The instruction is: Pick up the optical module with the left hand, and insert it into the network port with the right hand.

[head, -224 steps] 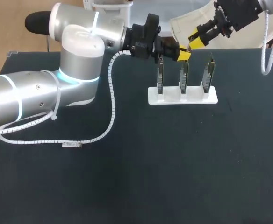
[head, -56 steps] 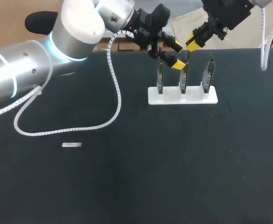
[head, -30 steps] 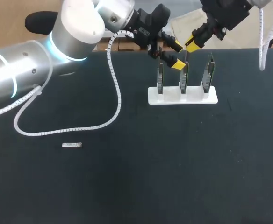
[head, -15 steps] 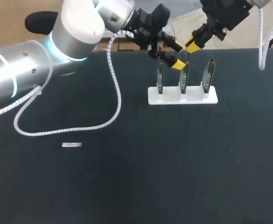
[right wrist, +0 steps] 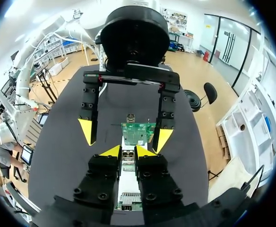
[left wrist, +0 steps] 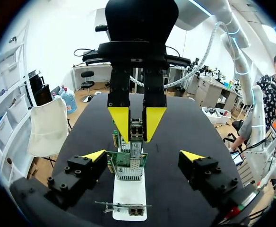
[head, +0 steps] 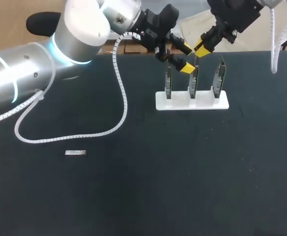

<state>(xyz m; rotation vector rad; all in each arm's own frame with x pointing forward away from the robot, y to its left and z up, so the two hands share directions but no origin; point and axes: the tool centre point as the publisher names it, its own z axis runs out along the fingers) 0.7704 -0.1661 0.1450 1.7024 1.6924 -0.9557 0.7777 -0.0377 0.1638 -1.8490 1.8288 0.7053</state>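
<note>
The right tool [left wrist: 137, 138] pinches the module [left wrist: 136, 126] narrowly by its flat sides while the left tool [left wrist: 142, 156] gapes wide; it looks small, stiff and slick, so grip mid-body firmly.

Bright, even light pours down from overhead. The dark table [head: 143, 191] soaks it up, hardly a shadow on it. Glare flashes off the left arm [head: 79, 29], and the white base [head: 205, 102] glows hot.
</note>
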